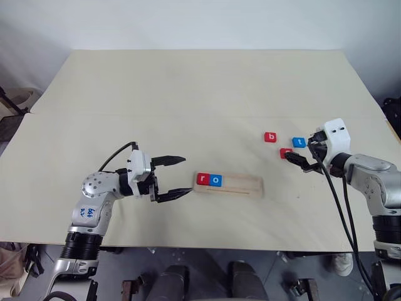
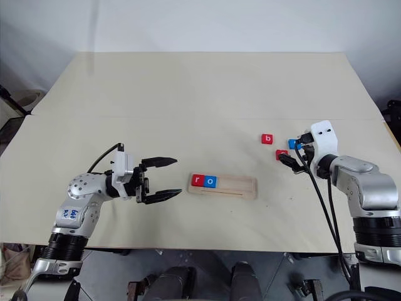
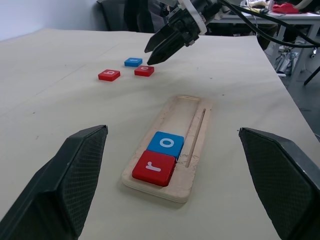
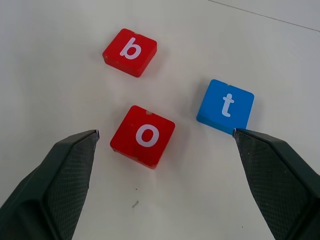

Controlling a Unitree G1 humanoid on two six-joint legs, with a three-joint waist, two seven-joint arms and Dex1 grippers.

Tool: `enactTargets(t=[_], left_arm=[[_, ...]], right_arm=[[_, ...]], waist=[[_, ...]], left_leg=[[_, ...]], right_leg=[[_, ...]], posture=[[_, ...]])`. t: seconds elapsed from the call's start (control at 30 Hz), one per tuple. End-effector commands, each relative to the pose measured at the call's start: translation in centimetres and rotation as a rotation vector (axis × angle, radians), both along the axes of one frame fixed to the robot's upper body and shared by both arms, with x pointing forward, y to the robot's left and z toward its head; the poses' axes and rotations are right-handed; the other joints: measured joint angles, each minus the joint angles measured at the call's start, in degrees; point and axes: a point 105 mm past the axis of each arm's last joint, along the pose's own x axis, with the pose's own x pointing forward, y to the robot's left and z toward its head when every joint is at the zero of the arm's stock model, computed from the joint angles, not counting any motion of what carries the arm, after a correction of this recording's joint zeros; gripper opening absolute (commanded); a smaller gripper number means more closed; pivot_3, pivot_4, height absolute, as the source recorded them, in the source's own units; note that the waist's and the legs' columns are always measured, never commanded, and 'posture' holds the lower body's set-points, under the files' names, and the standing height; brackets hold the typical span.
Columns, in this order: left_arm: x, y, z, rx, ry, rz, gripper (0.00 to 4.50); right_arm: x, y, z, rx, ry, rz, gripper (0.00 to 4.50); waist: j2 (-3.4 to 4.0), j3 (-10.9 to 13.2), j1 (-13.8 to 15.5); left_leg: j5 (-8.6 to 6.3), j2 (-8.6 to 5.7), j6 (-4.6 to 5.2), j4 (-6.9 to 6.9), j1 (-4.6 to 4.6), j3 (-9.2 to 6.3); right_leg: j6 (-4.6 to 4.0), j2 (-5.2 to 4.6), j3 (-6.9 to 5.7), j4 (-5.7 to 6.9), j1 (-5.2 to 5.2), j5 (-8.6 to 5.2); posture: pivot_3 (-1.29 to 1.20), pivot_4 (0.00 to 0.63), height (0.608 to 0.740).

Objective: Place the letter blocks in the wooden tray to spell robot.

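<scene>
The wooden tray lies on the counter with its long axis from 9 to 3 o'clock, a red "r" block and blue "o" block at its 9 o'clock end. At 1 o'clock from it lie the red "b" block, blue "t" block and red "o" block. The right pincer gapes wide over the red "o"; the left pincer, wide and empty, points at the tray

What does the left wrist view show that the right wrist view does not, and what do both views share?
Left wrist view alone: the wooden tray holding the red r block and blue o block, plus the open right gripper above the loose blocks. Right wrist view alone: the readable letters on those blocks. Both share the red b block, red o block and blue t block on the table.
</scene>
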Motion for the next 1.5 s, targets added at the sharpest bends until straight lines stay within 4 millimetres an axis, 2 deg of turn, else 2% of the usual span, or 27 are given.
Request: enactTargets(t=[0.03,0.17,0.33,0.57,0.83,0.9,1.0,1.23,1.33,1.5], left_arm=[[-0.1,-0.2,1.1,-0.001,-0.046,-0.016,4.46],[0.1,-0.1,1.0,0.003,-0.054,0.002,4.46],[0.3,0.1,1.0,0.007,-0.06,0.018,4.46],[0.4,-0.1,1.2,0.003,-0.07,0.021,4.46],[0.2,0.2,1.2,-0.001,-0.075,0.035,4.46],[0.2,0.2,1.2,-0.004,-0.076,0.04,4.46],[0.2,0.1,1.1,-0.006,-0.074,0.042,4.5],[0.0,0.0,1.0,-0.001,-0.069,0.029,4.5],[0.0,-0.1,1.0,0.001,-0.066,0.024,4.5],[-0.1,-0.1,0.8,0.006,-0.057,0.013,4.5]], right_arm=[[0.5,0.5,1.5,0.008,-0.053,-0.007,4.5],[1.5,1.9,1.7,0.016,-0.058,-0.036,4.5],[3.7,4.6,2.5,0.084,-0.044,-0.089,4.5],[6.2,5.2,1.6,0.054,-0.027,-0.237,4.5],[6.5,7.3,0.5,0.097,0.009,-0.235,4.5],[6.6,7.3,0.1,0.106,0.018,-0.253,4.5],[6.6,7.3,-0.3,0.117,0.029,-0.268,3.92],[6.5,7.7,-0.9,0.131,0.035,-0.269,1.57],[6.3,8.0,-0.5,0.139,0.016,-0.245,1.47],[5.3,8.0,1.5,0.12,-0.051,-0.167,1.47]], waist=[[0.0,0.0,-0.01],[0.0,0.0,-0.21],[0.0,0.0,-0.4],[0.0,0.0,-0.21],[0.02,-0.01,-1.68],[0.03,-0.02,-1.96],[0.04,-0.02,-2.05],[0.04,-0.02,-2.16],[0.04,-0.03,-2.25],[0.05,-0.02,-2.24]], left_leg=[[0.0,0.0,0.0,0.0,0.0,0.0],[0.0,0.01,0.0,-0.01,0.0,0.01],[0.02,0.02,-0.03,-0.03,0.0,0.0],[0.02,-0.03,-0.03,0.0,-0.04,-0.03],[0.02,0.0,-0.04,-0.05,-0.04,-0.03],[0.02,0.03,-0.04,-0.09,-0.03,-0.03],[0.02,0.04,-0.04,-0.1,-0.02,-0.03],[0.02,0.03,-0.04,-0.1,-0.02,-0.02],[0.02,0.04,-0.04,-0.1,-0.02,-0.03],[0.02,0.03,-0.04,-0.11,-0.03,-0.02]], right_leg=[[0.0,0.0,0.0,0.0,0.0,0.0],[0.0,0.01,0.01,0.01,-0.03,0.0],[-0.01,0.01,0.01,0.07,-0.08,0.0],[-0.06,-0.03,-0.04,0.11,-0.08,0.05],[-0.05,-0.01,-0.05,0.28,-0.12,0.05],[-0.05,0.01,-0.06,0.3,-0.13,0.05],[-0.06,0.01,-0.07,0.32,-0.14,0.05],[-0.06,0.01,-0.07,0.32,-0.14,0.05],[-0.06,0.01,-0.06,0.32,-0.14,0.05],[-0.06,0.01,-0.06,0.31,-0.15,0.05]], posture=[[0.0,0.15,0.74],[0.0,0.15,0.74],[0.0,0.15,0.74],[0.0,0.15,0.74],[0.0,0.15,0.74],[0.0,0.15,0.74],[0.0,0.15,0.74],[0.0,0.15,0.74],[0.0,0.15,0.74],[0.0,0.15,0.74]])
